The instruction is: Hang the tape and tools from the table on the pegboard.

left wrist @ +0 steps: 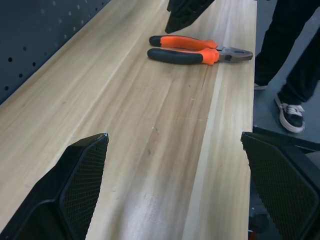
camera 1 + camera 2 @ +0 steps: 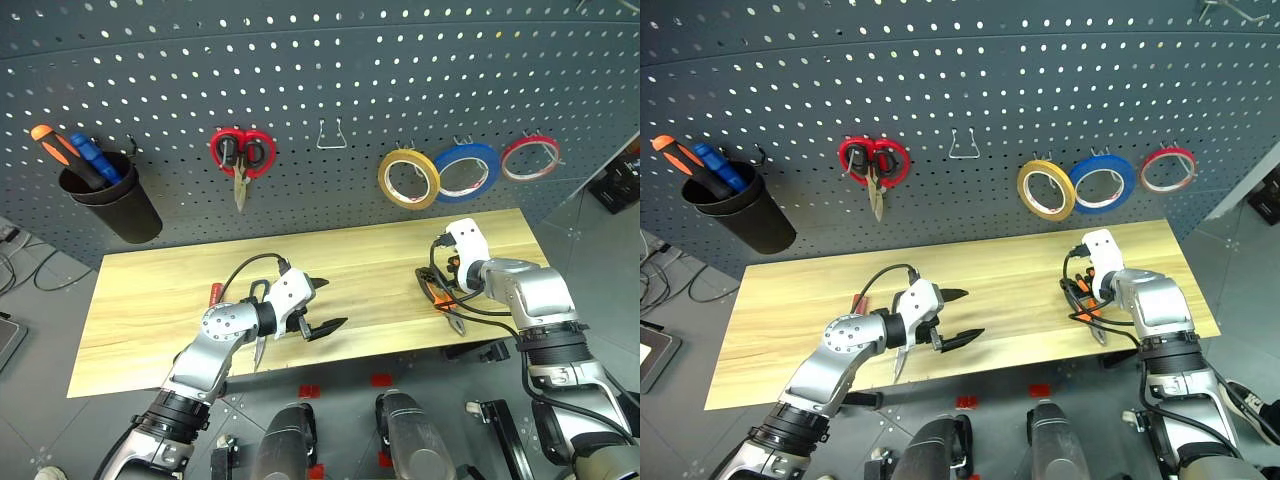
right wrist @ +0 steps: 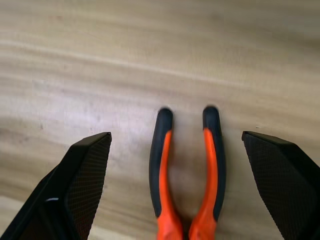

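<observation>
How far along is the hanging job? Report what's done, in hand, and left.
Done: the blue tape hangs on the pegboard. In hand: nothing is gripped; the open right gripper straddles the pliers lying on the table. Left: the pliers, the red-handled screwdriver beside the open left gripper, and what look like scissor blades under that arm.

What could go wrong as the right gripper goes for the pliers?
The pliers lie flat on the table near its front edge, so the open right gripper might nudge them off rather than clamp them. Closing across both spread handles could also squeeze them together and loosen the hold.
</observation>
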